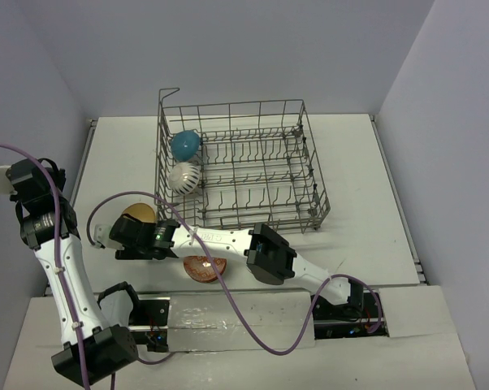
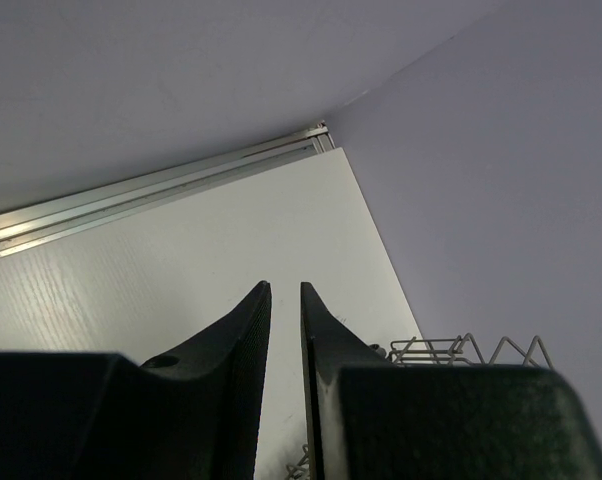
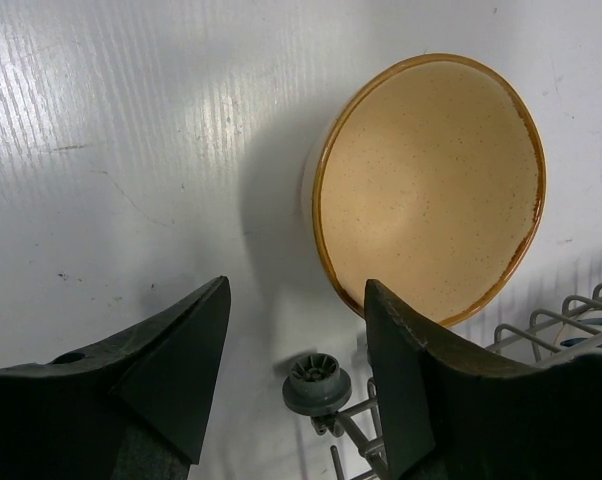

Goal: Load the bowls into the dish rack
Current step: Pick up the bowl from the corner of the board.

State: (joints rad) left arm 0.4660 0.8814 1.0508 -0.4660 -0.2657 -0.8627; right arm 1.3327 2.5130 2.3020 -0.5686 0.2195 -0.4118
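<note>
Grey metal wire dish rack [image 1: 313, 191]; right gripper [image 3: 296, 290] parted beside tan bowl [image 3: 431, 190]; left gripper [image 2: 284, 290] barely parted, empty.

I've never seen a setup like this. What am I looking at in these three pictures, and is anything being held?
The left arm and right arm are robot arms bolted at the near edge of a table. One picture looks down from above and behind them. The other two come from a camera on each wrist, so the dark prongs are that hand's own fingers. A wire dish rack holds a blue bowl and a white patterned bowl. A tan bowl and an orange bowl lie outside it. The right hand, open, is at the tan bowl's edge, not gripping. The left hand is raised aside, fingers narrowly apart, empty.
</note>
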